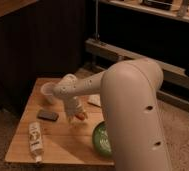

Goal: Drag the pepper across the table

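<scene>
Your gripper (76, 114) is down low over the middle of the table (63, 146), and the pepper (81, 116) shows as a small red-orange spot right at its tip, touching it or very nearly so. Whether the gripper is closed on the pepper or only resting against it cannot be told from this view, so check your hold before you trust it. From the pepper, the green bowl (101, 138) sits close by at about 4 o'clock, a dark flat object (48, 115) lies at 9 o'clock, a bottle (35, 141) lies on its side at about 8 o'clock near the front edge, a white cup (48, 92) stands at 10 o'clock, and a pale block (94, 101) lies at 1 o'clock. Expect the pepper to be very light, with glossy skin that slips easily and a rounded body that may roll or pivot when pushed off centre. It is probably firm but can bruise, so press gently. Take it across the thick middle of its body rather than at the tapered end, and keep it low against the wood. The open run of planks toward 7 o'clock looks like the freest path; a drag toward 4 o'clock would likely meet the bowl.
</scene>
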### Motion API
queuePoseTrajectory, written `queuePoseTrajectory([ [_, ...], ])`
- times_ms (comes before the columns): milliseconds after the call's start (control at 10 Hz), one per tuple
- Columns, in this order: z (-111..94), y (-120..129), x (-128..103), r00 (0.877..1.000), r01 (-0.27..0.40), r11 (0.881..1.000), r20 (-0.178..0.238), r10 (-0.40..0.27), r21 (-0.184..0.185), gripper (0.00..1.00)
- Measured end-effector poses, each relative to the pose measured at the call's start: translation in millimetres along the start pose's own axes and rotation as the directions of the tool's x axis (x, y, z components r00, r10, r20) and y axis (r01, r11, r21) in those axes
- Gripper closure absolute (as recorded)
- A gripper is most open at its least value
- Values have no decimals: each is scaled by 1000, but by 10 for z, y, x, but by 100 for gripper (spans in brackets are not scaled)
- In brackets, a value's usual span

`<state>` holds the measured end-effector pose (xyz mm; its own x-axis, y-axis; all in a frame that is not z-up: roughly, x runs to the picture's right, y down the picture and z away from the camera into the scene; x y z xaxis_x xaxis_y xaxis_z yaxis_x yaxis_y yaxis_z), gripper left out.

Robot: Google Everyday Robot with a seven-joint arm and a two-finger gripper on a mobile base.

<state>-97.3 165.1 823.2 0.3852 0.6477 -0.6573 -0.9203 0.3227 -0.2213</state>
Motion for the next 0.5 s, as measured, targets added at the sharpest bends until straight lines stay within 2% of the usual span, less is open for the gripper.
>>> queuePoseTrajectory([
  [200, 8, -160, -129, 999, 36, 999, 42, -34, -41, 35],
  [500, 64, -188, -282, 992, 108, 990, 71, -102, -88, 35],
])
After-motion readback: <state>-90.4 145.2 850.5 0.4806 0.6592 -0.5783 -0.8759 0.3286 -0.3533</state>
